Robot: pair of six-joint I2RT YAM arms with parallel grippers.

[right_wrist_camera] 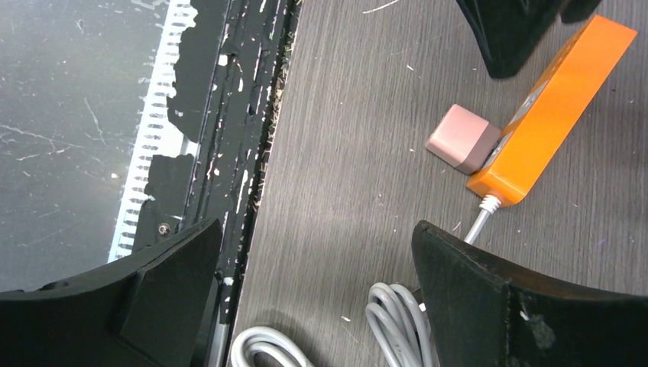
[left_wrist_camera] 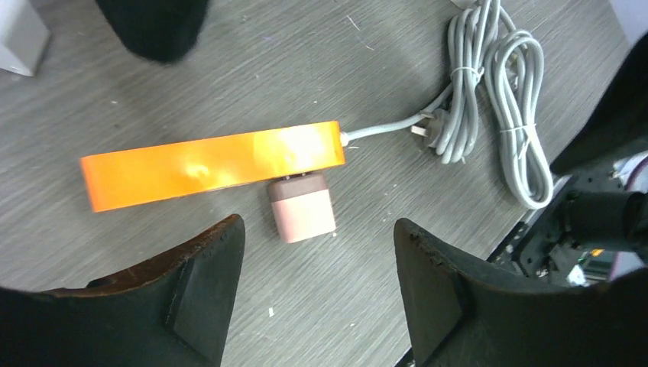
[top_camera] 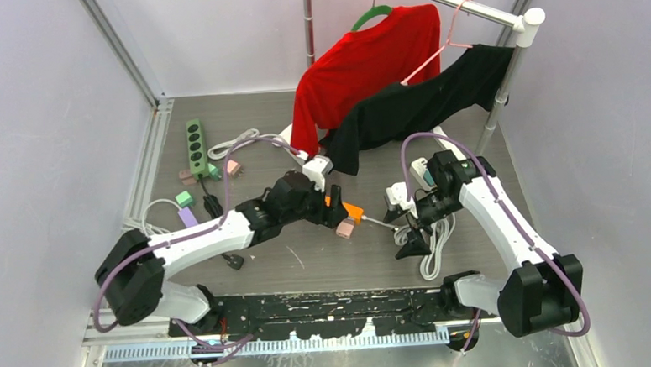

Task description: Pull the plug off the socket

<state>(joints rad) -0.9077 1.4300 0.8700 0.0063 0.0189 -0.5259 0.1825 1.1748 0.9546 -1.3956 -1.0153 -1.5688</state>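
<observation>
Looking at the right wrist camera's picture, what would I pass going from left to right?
Scratched black base plate → pink plug → orange socket strip. The grey cable along the bottom overlaps these, so it is left out.

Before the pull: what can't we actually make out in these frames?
- Prongs: the pink plug sits in the orange strip, and the socket hides them in every view.
- Strip's length, top view: the left gripper covers all but one end.
- Strip's socket face: nearly edge-on in both wrist views.
- Cable coil, right wrist: cut off by the bottom edge.
</observation>
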